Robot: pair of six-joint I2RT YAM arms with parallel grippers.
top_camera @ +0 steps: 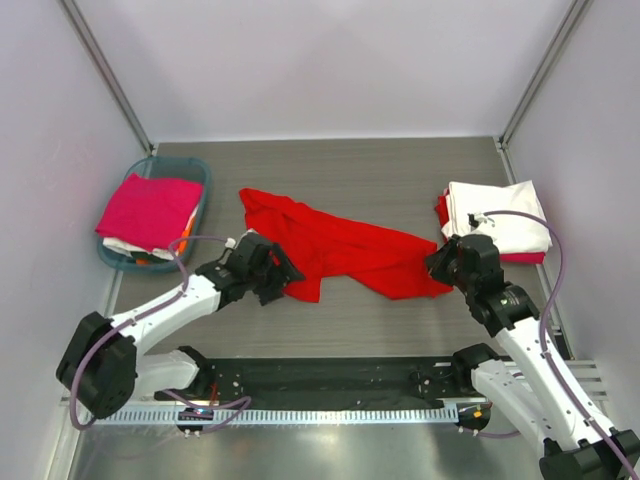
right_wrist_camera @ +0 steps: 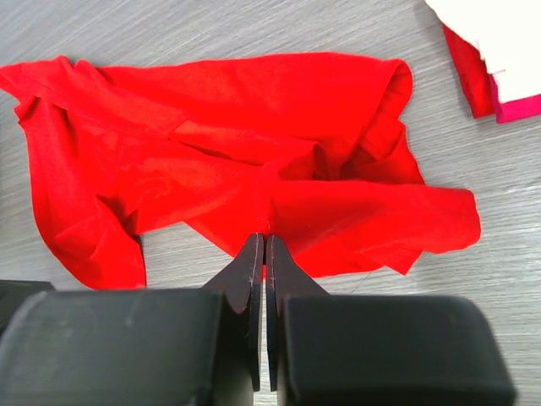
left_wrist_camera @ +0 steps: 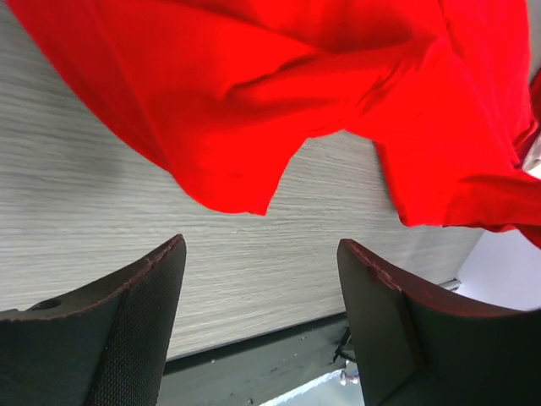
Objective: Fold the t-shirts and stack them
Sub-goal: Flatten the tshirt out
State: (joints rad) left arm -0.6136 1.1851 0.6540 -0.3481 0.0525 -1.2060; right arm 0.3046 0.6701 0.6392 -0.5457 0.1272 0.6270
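The red t-shirt (top_camera: 340,250) lies crumpled and only half spread across the middle of the bench (top_camera: 350,165), one end bunched toward the far left and the other trailing toward the right arm. The left jaws stand wide open just above the bench, facing the shirt's near-left lobe with bare wood between the pads and the cloth. The right jaws are pressed together with their tips at the shirt's near hem. Whether a fold is caught between them I cannot tell. A folded white t-shirt (top_camera: 497,217) tops the stack at the right edge, with red and pink layers showing beneath it, and a magenta t-shirt (top_camera: 148,208) sits in the teal basket (top_camera: 195,168) at the far left. The red cloth looks light, limp and prone to sliding on the smooth wood, so I judge it will sag and bunch if lifted at one point. The better hold is probably a pinch on a single layer at two well-separated hem or shoulder corners, one per arm, pulling outward to flatten it before any fold.
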